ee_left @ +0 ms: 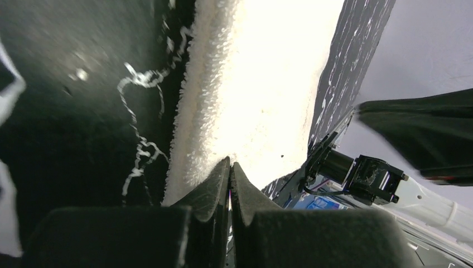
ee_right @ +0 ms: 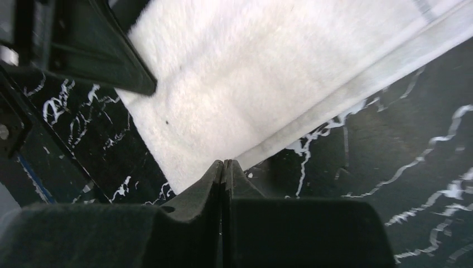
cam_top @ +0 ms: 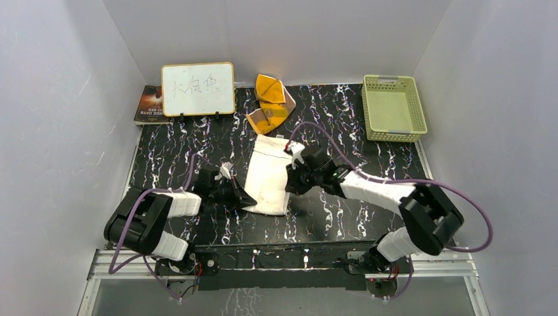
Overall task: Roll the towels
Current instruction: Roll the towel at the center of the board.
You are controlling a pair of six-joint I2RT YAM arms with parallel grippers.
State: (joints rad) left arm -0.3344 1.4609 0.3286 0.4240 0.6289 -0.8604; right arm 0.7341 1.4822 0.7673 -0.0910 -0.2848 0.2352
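Towels first: your cream towel [cam_top: 268,174] lies flat in the middle of the frame on the black marbled table [cam_top: 342,125], long side running top to bottom. The orange towel [cam_top: 271,104] sits crumpled at top centre, just right of the whiteboard [cam_top: 197,89]. The two all but touch. You've got open table on both flanks of the cream one: wide room to the right, out toward the green basket [cam_top: 364,108] at upper right, and a fair stretch to the left. Grey walls close in the left, back and right.

Now the hard bits. From above, your left gripper [cam_top: 245,196] covers the cream towel's lower-left corner and your right gripper [cam_top: 290,181] overlaps its right edge, so you can't read those edges there. The left wrist view has the towel [ee_left: 262,84] blown out white, its pile clear only along the left edge. A book [cam_top: 149,105] is half hidden behind the whiteboard.

Pose: both arms are bent at the elbow, forearms low, reaching in toward the centre from either side. Left gripper [ee_left: 230,166]: fingers pressed together, tips right at the towel's edge, no cloth visible between them. Right gripper [ee_right: 224,164]: same story, jaws closed tight, tips at the near edge of the towel [ee_right: 268,72] by its corner, over the table [ee_right: 390,139].
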